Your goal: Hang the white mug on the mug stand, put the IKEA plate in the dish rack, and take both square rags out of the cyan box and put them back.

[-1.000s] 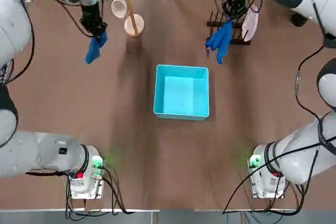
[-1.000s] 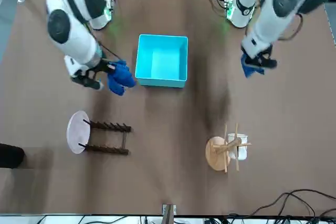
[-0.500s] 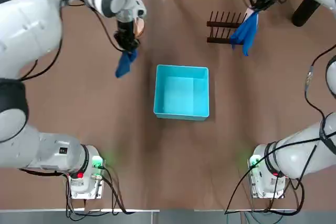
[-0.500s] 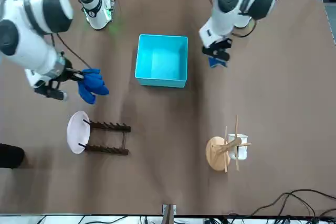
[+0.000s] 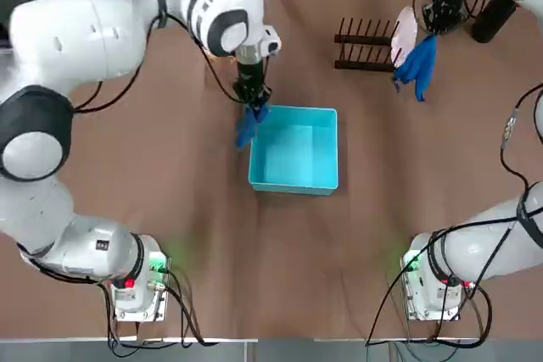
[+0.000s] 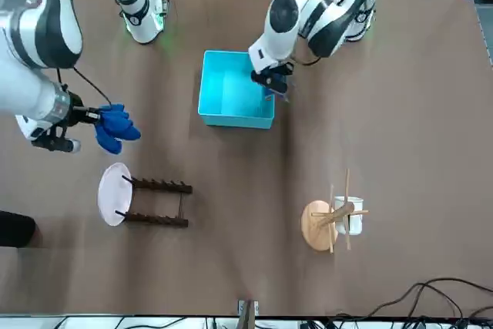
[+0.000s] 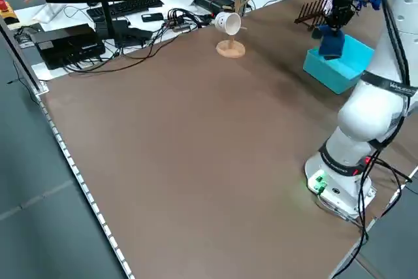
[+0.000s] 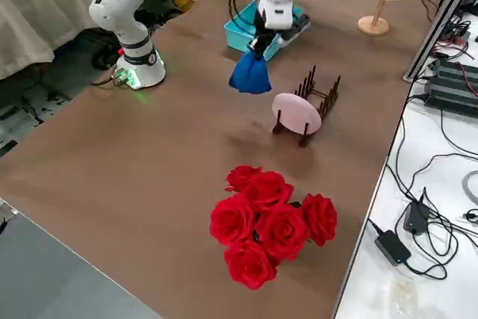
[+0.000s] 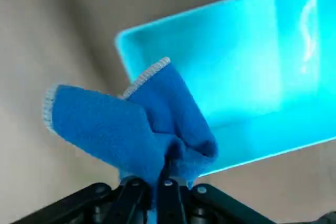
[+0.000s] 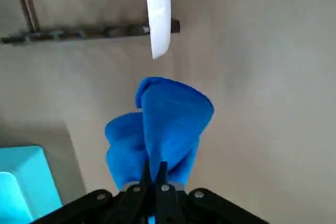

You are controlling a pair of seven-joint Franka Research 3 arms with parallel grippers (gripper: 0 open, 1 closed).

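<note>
While each dangles a rag: left tool (image 5: pixel 252 104) pinched on blue rag (image 5: pixel 248 127) at cyan box (image 5: pixel 293 182) corner; right tool (image 5: pixel 434 23) pinched on other rag (image 5: pixel 417 65).

Left pincer (image 5: pixel 251 101) clamped shut at upper centre of top view; right pincer (image 5: pixel 436 21) shut, upper right.

Both arms are built of glossy white rounded shells with dark grey joint bands, the left arm (image 5: pixel 102 27) bulkiest at its elbow. Each round white base (image 5: pixel 136 281) glows with green and red lights and trails black cables. The black two-finger grippers (image 9: pixel 157 184) are matte and angular.
</note>
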